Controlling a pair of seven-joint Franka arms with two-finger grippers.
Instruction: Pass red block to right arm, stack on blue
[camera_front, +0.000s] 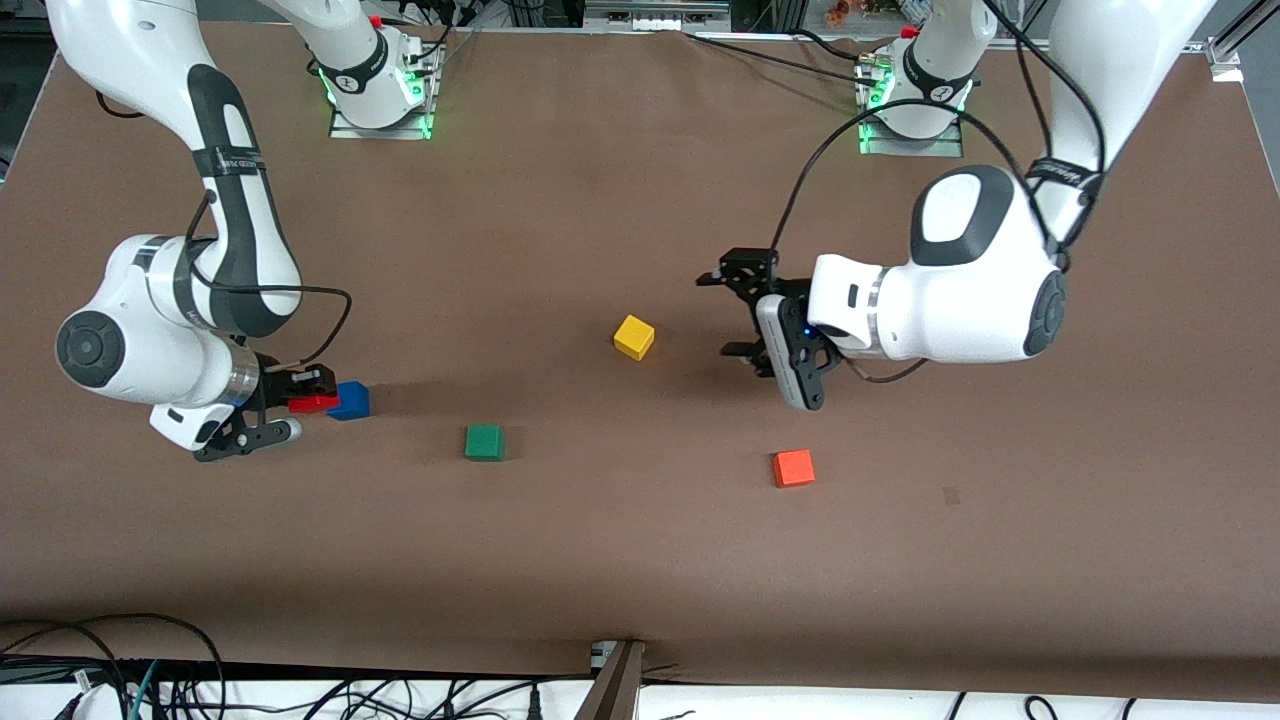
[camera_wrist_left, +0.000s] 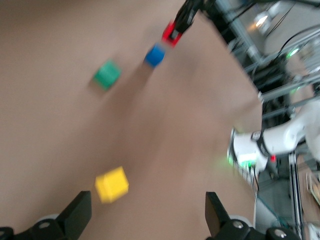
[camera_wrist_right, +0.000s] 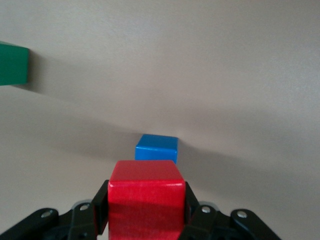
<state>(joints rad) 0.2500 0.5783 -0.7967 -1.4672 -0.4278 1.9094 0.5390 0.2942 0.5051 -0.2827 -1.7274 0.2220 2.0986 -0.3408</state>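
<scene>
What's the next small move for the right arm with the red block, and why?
Probably ease the right gripper sideways until it is centred over the blue block, then lower. The red block is clamped between its fingers, but it sits beside the blue one, not above it. The left gripper is open over bare table beside the yellow block, holding nothing, so the handover looks done.

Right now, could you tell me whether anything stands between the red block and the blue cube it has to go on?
Nothing visible does. The right pincer holds the red block beside the blue cube, whose top is bare; the green cube lies apart.
</scene>
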